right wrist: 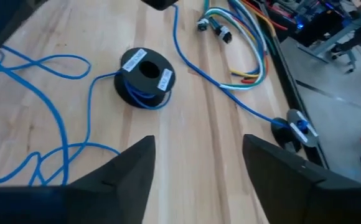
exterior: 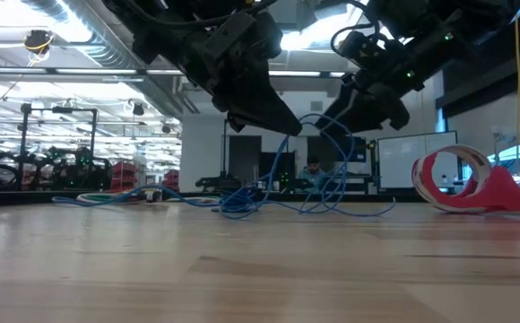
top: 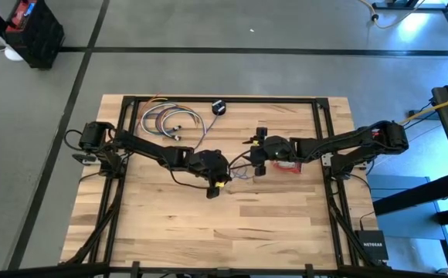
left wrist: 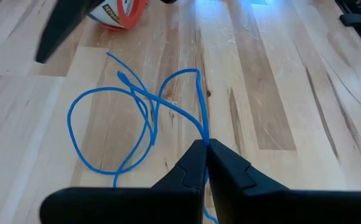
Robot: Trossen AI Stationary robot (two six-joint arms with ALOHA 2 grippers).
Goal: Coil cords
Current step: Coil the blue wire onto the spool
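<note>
A thin blue cord [left wrist: 106, 99] lies in slack loops on the wooden table, and one run of it leads to a black round puck [right wrist: 144, 78] near the far edge [top: 218, 106]. My left gripper [left wrist: 205, 149] hangs mid-table [top: 216, 185], shut on the cord. My right gripper [right wrist: 199, 143] hovers open beside it [top: 259, 154], slanting toward the puck and touching nothing. A red-and-white tape roll [exterior: 462, 179] rests on the table under the right arm [top: 286, 164]. My left gripper pinches the blue cord between its two fingertips where two strands meet [left wrist: 203, 135]. The fingers slant down from the table's left. The held stretch is raised off the wood [exterior: 287, 144], and the strands drop from it into slack loops on the table [exterior: 242, 205].
A bunch of multi-coloured cables [top: 166, 120] lies coiled at the far left [right wrist: 243, 37]. The cord's black round puck [right wrist: 299, 127] sits by the black frame rail [top: 320, 131] that borders the table. Bare wood stretches toward the near edge [top: 232, 232].
</note>
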